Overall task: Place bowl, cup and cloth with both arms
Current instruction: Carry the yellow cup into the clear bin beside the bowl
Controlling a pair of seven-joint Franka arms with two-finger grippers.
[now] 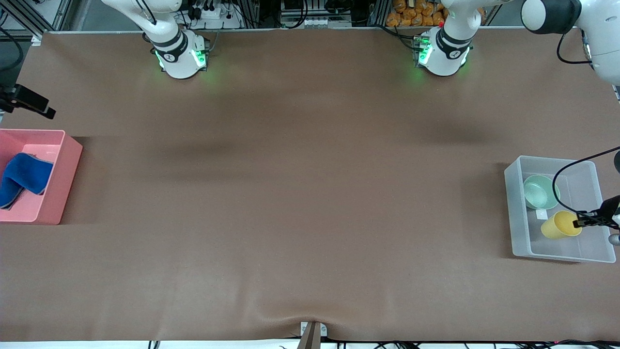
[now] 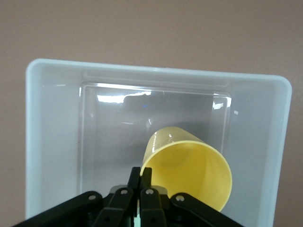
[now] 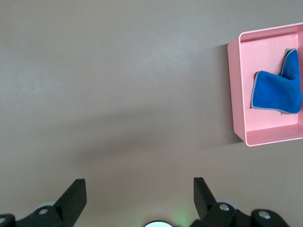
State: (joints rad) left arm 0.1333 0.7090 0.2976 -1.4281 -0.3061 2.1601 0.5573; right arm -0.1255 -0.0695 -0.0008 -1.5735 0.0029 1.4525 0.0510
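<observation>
Your left pincer (image 2: 141, 182) is clamped on the rim of the plain yellow cup (image 1: 561, 225), tilted over the clear bin (image 1: 517, 213) beside the mint bowl (image 1: 540, 191). Your right pincer (image 3: 139, 191) waits spread apart above bare surface (image 1: 300, 194). The blue, grey-edged cloth (image 1: 22, 177) lies in the pink bin (image 1: 65, 174). No writing reads.

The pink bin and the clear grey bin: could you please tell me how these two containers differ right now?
The opaque pink plastic bin sits at the right arm's end of the table; the translucent grey plastic bin sits at the left arm's end. The pink bin holds only the folded blue cloth; the grey bin holds the mint-green bowl, while the left hand pinches the yellow cup's rim over it. Both are rectangular and open-topped.
</observation>
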